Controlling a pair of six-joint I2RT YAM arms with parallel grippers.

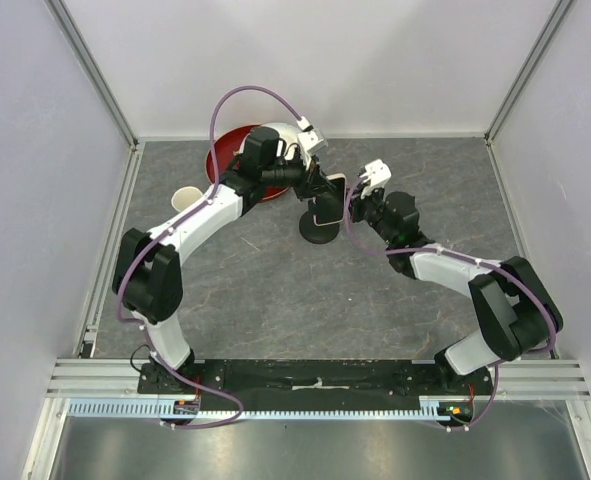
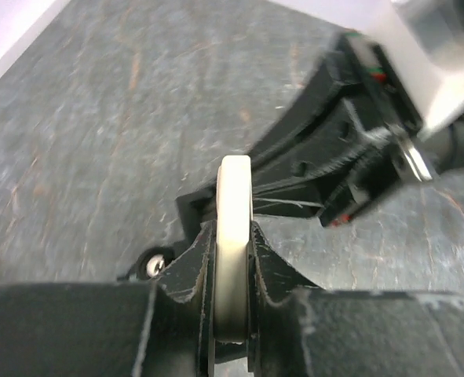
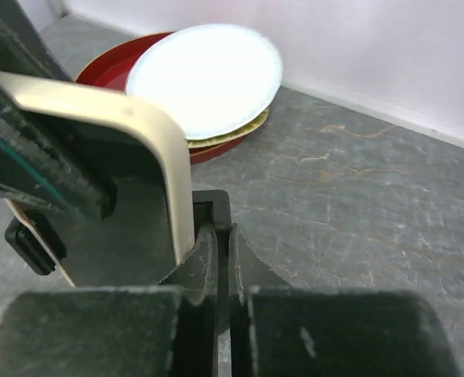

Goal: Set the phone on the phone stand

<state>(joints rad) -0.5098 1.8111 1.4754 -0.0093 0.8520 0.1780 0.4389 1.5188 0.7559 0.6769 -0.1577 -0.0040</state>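
While the left gripper (image 2: 233, 250) is clamped on the phone (image 2: 234, 196), the phone sits edge-on betw its fingers (image 2: 194, 263). Cream rim runs up the middle of the wrist view, jaws tight on both faces.

Top cam: phone (image 1: 327, 196) is off the table (image 1: 275, 300), tilted, held over the phone stand (image 1: 318, 230) approx mid-table. Stand's round base shows on the near side of the phone, flat on the table. Left gripper (image 1: 310, 186) comes in from the left and right gripper (image 1: 359, 207) from the right; they meet at the phone.

Right gripper (image 3: 222, 263): fingers together, no gap visible. Tips sit right at a small black piece, prob. the top of the phone stand (image 3: 212, 206). Can't tell if they pinch it or just touch it, view is too close and dark. Phone's rounded corner (image 3: 157, 137) is just left of those tips, cream rim curving down to that black piece, touching or v. near it. Left gripper's black finger covers the phone's face on the left of that view.

Bkgd: red plate (image 3: 110, 67) at the back w/ a white plate (image 3: 204, 78) stacked on it, and a yellowish rim betw the two. Top cam puts the red plate (image 1: 220, 165) back-left, behind the left gripper. Small pale cup (image 1: 186, 199) stands left of it, near the left wall.
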